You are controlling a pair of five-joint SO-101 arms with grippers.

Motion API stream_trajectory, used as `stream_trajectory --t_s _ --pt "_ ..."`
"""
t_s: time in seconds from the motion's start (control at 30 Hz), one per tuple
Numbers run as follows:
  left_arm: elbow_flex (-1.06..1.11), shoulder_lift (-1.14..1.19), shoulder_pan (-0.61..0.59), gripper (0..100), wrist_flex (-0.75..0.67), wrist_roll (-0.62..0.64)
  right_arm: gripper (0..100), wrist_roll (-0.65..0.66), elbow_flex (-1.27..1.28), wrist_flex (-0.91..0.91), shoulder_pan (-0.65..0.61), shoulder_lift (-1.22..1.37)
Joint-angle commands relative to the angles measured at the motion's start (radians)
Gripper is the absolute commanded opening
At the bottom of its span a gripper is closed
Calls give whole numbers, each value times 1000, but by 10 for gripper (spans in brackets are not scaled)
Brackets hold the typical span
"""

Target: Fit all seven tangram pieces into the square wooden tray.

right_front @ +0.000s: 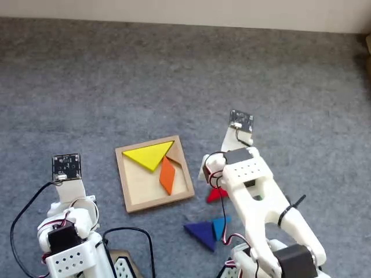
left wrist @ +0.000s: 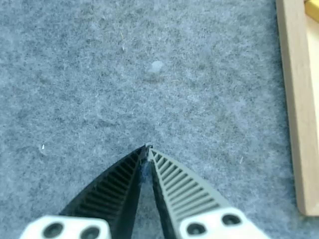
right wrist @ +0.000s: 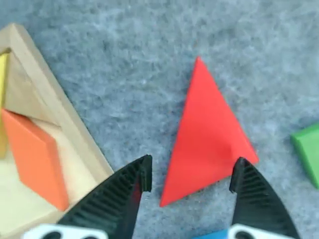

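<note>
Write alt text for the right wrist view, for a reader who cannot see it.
The open right pincer hangs over a red triangle on grey carpet, one fingertip at each side. The wooden tray holds an orange parallelogram; a green piece lies apart.

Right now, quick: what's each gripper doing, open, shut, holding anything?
Left gripper: shut, holding nothing.
Right gripper: open, straddling the red triangle, not gripping it.

No text, label, brand, number or sign can be read on anything shown.
</note>
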Motion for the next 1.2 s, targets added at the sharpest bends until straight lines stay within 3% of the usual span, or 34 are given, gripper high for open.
stream_trajectory --t_s 0.0,0.4,0.63,0.9,1.17 --pt "21 -41 -10 6 3 -6 260 -25 -7 -15 1 5" --pt "21 -41 -10 6 3 -6 262 -15 -48 -21 104 157" --pt "21 -41 -10 6 3 -6 327 -15 -116 -16 102 257" --pt "21 -41 -10 6 3 -6 330 150 -171 96 107 222" --pt "21 -41 -10 6 3 -6 330 169 -197 48 102 306"
